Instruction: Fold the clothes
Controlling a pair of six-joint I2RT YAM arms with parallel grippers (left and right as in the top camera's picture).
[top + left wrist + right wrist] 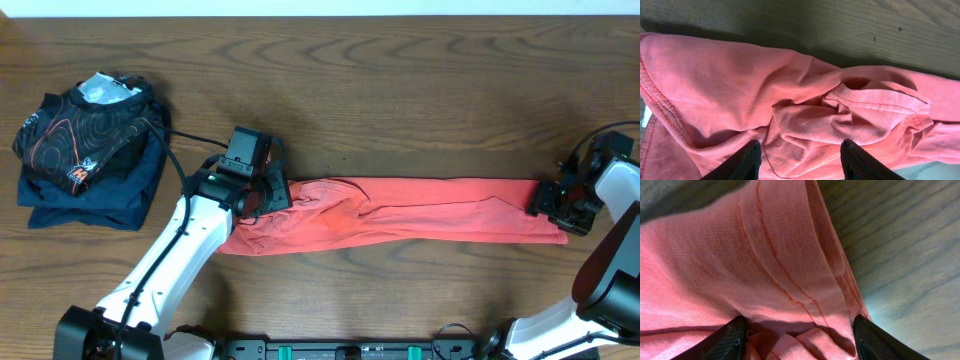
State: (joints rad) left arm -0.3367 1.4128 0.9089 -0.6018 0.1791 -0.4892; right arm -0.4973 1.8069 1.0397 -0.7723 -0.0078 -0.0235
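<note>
The left gripper [800, 150] has its two fingers apart. In the left wrist view the cloth lies between and under them, wrinkled, and neither finger presses on it. The right gripper [799, 327] also stands with its fingers spread wide. A flat layer of cloth with two lines of hem stitching passes under the gap, and I see no pinch there. So both claws are apart and hold nothing.

Directly below each claw is the T-shirt [430, 210], coral-red, lying on the wooden table [400, 80] as one long narrow band. Its long axis goes from side to side across the table, from the left gripper to the right gripper, so each arm stands over one end. The left end is bunched and thicker, with a sleeve seam rolled up in the folds. The right end is flat and its edge is straight. The print on the chest does not show in any view.

I judge that the next fold must bring one short end over to the other, along this long axis. Each end is nearest to its own arm, and the middle of the band is well apart from both.

Further out, near the left edge of the table, a black garment with orange lines [85, 130] lies on a navy garment [100, 200], well apart from the shirt.
</note>
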